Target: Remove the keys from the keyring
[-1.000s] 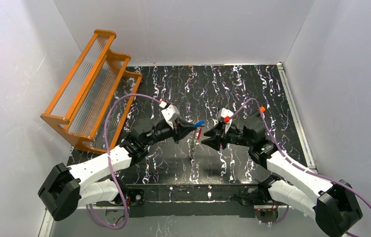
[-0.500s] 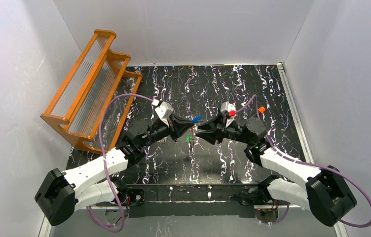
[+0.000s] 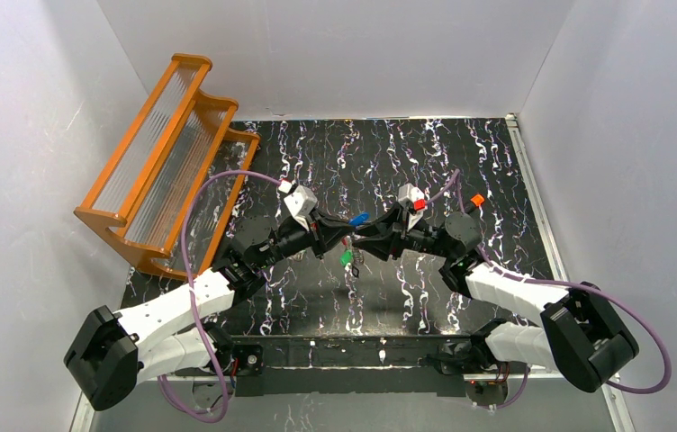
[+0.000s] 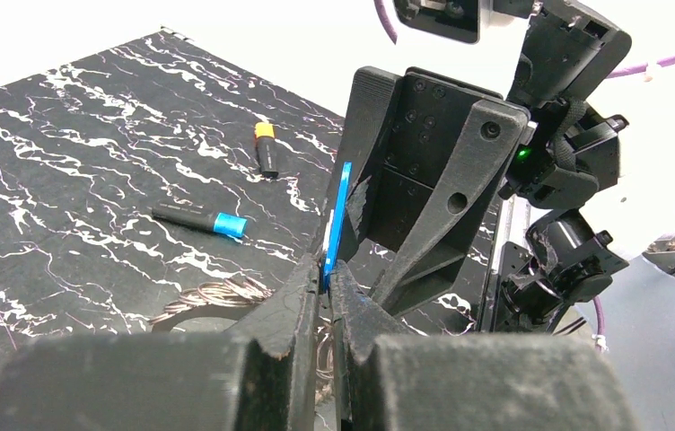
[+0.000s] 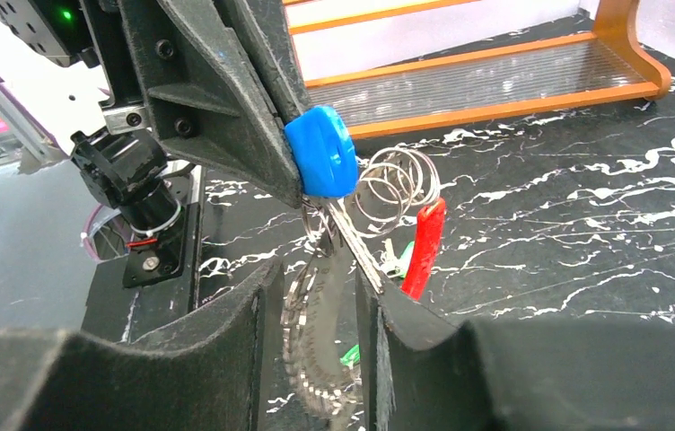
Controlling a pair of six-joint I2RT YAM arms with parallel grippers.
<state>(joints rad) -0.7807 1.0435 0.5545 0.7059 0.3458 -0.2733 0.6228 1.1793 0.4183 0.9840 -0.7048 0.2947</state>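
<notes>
My left gripper (image 4: pixel 325 269) is shut on the blue-headed key (image 4: pixel 341 211), held up above the table's middle (image 3: pixel 358 218). The keyring (image 5: pixel 397 184), silvery wire coils with a fine chain (image 5: pixel 311 350), hangs from that key. A red-headed key (image 5: pixel 424 247) and a green-headed key (image 5: pixel 347 355) dangle below it; the green one shows from above (image 3: pixel 346 257). My right gripper (image 5: pixel 320 278) is open, its jaws standing either side of the hanging chain just under the blue head. The blue key's silver blade lies against the right-hand finger. The two grippers (image 3: pixel 353 236) meet tip to tip.
An orange stepped rack (image 3: pixel 168 153) stands at the back left and shows behind the keys in the right wrist view (image 5: pixel 495 81). Two black cylinders lie on the marbled table, one with a blue tip (image 4: pixel 199 218), one with an orange tip (image 4: pixel 266 148). Loose wire coils (image 4: pixel 217 292) hang below my left fingers.
My right gripper has moved left and closed in on my left gripper until its jaws straddle the hanging chain. The left gripper shifted slightly back and left, still holding the blue key.
</notes>
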